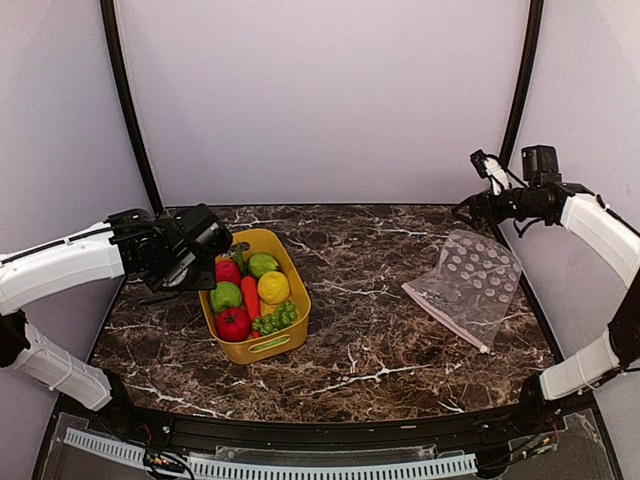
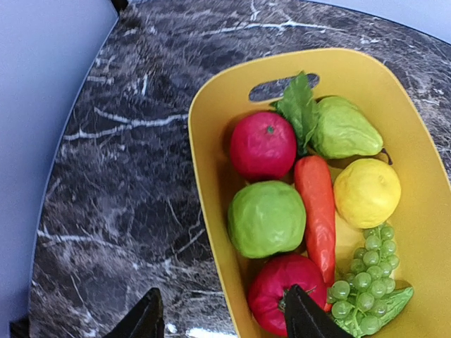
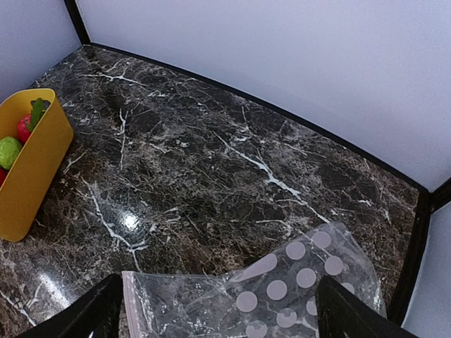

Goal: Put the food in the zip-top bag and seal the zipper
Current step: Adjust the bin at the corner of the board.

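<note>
Nothing bagged. Food (image 1: 250, 296) in tub (image 1: 262, 345) at 9 o'clock; empty bag (image 1: 472, 282) flat at 3 o'clock. Left gripper (image 2: 225, 318), right gripper (image 3: 222, 313): jaws apart, empty. Pending: loading, sealing zipper (image 1: 445, 320).

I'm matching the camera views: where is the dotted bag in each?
Top external: bag right of centre, mid-height.
Left wrist: not in it.
Right wrist: along the bottom edge, centre to right.
Shared landmark: the yellow tub, in all three views.
</note>
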Controlling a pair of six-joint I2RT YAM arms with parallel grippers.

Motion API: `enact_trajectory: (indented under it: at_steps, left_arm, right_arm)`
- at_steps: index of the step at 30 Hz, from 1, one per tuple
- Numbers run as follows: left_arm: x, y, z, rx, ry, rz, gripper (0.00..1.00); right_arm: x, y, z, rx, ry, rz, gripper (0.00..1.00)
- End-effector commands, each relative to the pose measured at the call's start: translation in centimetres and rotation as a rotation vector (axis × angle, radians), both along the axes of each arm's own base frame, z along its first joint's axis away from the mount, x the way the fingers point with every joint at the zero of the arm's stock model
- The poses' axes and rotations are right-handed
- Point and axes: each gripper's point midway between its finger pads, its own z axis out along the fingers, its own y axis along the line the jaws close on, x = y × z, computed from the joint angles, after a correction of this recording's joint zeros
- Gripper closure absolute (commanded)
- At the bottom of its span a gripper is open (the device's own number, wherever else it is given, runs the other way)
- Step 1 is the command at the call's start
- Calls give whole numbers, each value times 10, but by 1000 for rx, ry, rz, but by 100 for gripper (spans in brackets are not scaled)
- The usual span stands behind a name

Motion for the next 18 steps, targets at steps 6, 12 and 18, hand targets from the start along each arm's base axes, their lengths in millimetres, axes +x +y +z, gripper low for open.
enact_trajectory:
  at_steps: [6,12,18]
  left_arm:
    - [-17,16,-62,-55,162,194,50]
    - [1,31,-89,-55,210,249,70]
    - [40,23,-88,-59,150,186,97]
  right_arm:
    - [-28,19,-18,-49,24,194,24]
    - [-48,17,-66,-226,107,261,35]
    - [-87,22,-103,-292,194,372,41]
